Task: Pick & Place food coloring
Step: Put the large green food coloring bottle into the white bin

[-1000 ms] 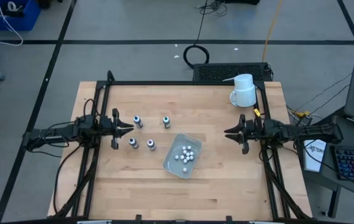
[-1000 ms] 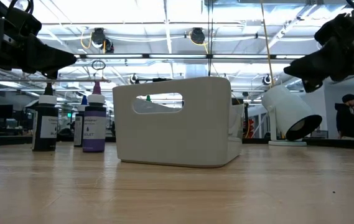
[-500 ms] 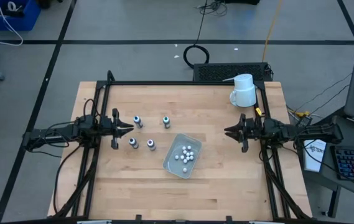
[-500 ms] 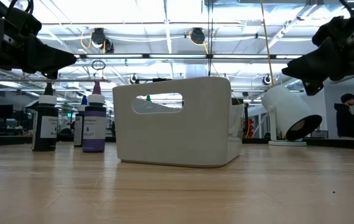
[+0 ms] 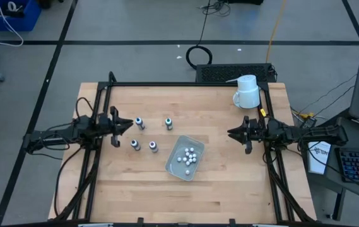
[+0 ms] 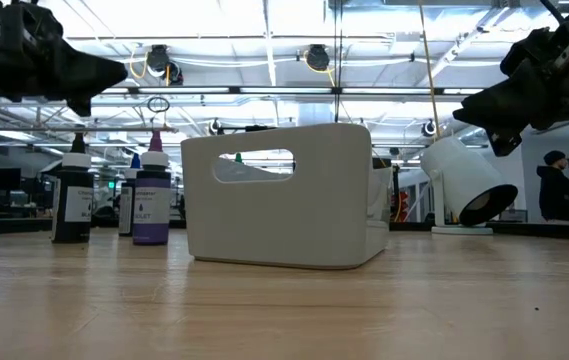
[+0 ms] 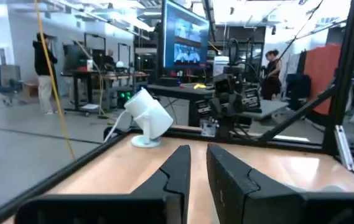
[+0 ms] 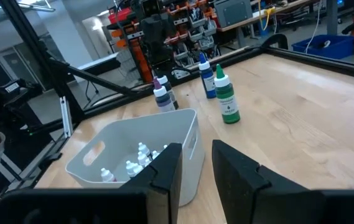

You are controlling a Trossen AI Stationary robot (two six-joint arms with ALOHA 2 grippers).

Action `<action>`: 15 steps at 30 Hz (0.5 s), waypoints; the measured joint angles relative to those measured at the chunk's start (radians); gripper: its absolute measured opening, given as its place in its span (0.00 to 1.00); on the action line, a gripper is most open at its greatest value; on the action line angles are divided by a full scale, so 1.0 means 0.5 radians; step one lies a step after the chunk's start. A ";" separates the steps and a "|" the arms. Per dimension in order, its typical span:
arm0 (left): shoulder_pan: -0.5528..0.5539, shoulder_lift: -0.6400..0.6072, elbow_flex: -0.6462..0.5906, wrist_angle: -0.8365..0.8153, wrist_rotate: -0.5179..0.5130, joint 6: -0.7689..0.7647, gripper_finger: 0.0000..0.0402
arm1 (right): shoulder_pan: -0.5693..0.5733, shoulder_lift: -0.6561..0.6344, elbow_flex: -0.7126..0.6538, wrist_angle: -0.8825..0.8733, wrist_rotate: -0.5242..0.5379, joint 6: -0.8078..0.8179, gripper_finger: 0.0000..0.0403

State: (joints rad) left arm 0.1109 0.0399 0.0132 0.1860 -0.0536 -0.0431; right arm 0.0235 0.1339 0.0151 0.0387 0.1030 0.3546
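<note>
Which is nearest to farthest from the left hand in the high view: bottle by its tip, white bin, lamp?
From the left hand:
1. Bottle, just past its tip, table's left half.
2. White bin, table centre, holding small white pieces.
3. Lamp, far right corner.

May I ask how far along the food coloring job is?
Done: several bottles sit in the white bin. In hand: nothing; the part-open left gripper hovers near four bottles standing on the table, all left to move. Right gripper waits at the right.
</note>
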 joint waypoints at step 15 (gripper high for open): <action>0.001 1.157 1.203 -0.896 -0.493 -0.170 0.36 | 0.000 0.000 0.000 0.002 0.000 0.000 0.19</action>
State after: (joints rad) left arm 0.1113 0.6184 0.6146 -0.2618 -0.3001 -0.1281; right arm 0.0234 0.1341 0.0151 0.0399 0.1032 0.3546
